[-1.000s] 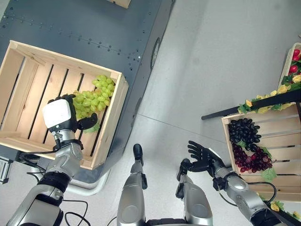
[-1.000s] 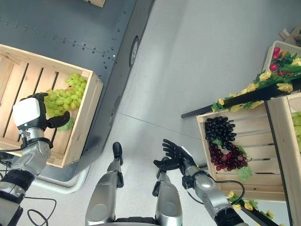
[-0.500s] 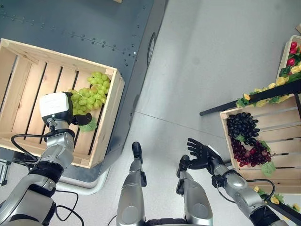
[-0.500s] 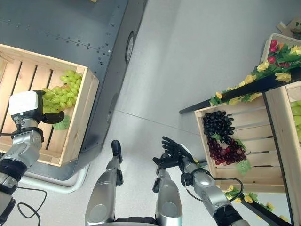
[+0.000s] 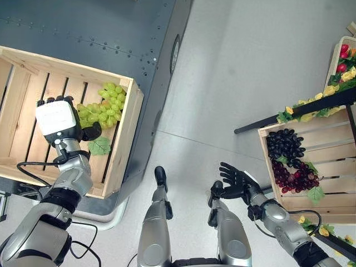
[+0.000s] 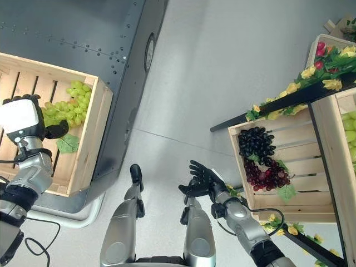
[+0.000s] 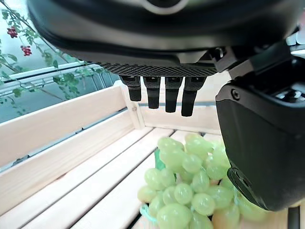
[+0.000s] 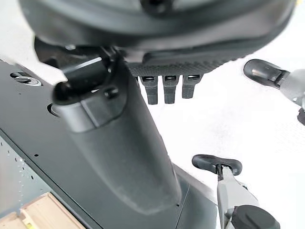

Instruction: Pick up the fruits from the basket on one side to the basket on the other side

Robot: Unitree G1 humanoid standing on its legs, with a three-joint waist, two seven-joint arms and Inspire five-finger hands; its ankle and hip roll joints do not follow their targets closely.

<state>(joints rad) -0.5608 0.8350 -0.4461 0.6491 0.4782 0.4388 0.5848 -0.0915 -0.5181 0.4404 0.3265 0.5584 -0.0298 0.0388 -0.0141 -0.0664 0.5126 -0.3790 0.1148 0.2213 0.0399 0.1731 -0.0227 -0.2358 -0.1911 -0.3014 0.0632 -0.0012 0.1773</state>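
Observation:
A bunch of green grapes (image 5: 104, 107) with a leaf (image 5: 100, 146) lies on the slats of the left wooden crate (image 5: 127, 139), near its right wall. My left hand (image 5: 55, 118) hovers just left of the bunch, open; in the left wrist view its fingers (image 7: 159, 93) hang straight above the grapes (image 7: 186, 191) without holding them. My right hand (image 5: 236, 181) is open with spread fingers over the floor, left of the right crate (image 5: 266, 167). That crate holds black grapes (image 5: 283, 147) and red grapes (image 5: 295, 178).
The left crate rests on a dark metal platform (image 5: 111, 28). A dark shelf rail with leaves and yellow flowers (image 5: 311, 111) runs above the right crate, and another crate with red fruit (image 5: 345, 64) stands at the far right. Grey floor (image 5: 233, 83) lies between the crates.
The whole picture has shifted with the camera. My left hand has drawn a little to the left off the green grapes, uncovering the leaf. The right hand holds its pose.

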